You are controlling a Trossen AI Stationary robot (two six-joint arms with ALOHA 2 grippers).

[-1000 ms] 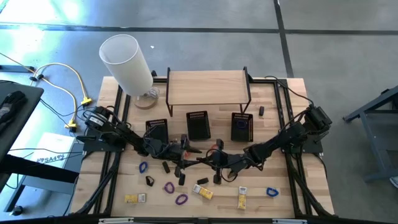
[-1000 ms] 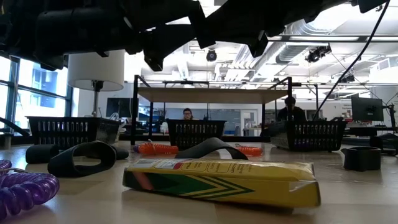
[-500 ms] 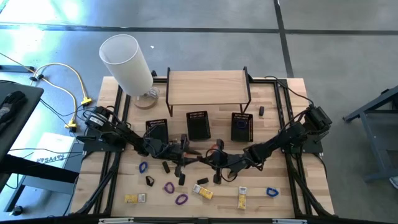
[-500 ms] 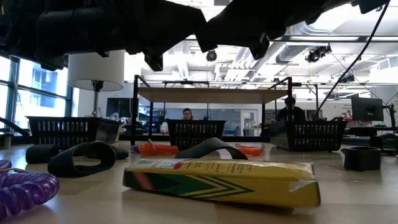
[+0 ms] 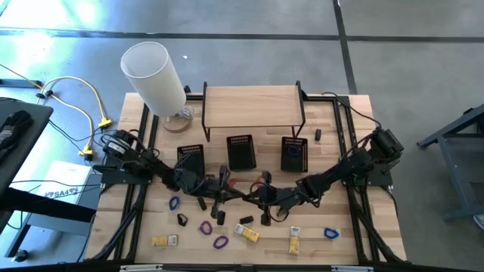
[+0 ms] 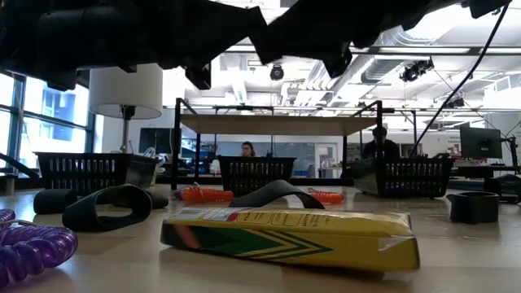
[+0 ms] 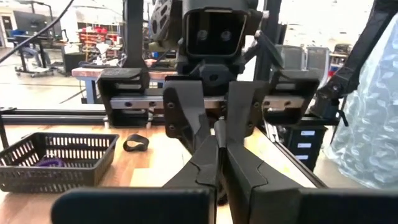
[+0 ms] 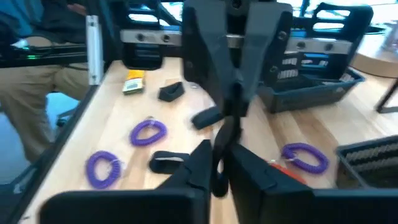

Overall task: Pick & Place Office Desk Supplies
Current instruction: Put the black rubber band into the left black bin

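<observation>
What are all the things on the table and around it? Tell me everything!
Lamp: one, white cylinder shade, far left corner.
Wooden shelf: one, light wood on black legs, far middle.
Baskets: three, black mesh, in a row before the shelf.
Coil loops: several, purple and blue, near side.
Clips: several, black, scattered mid-table.
Yellow packs: a few, near edge.
Orange coil: mid-table.
Left gripper: fingers shut, table middle.
Right gripper: facing it, almost touching.

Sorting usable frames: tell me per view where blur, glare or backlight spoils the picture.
High view: glare on the floor at upper left; table evenly lit. Low view: bright windows leave the arms overhead silhouetted; the yellow box reads clearly. Right wrist view: motion-blurred throughout. Left wrist view: sharp, washed out at upper right.
</observation>
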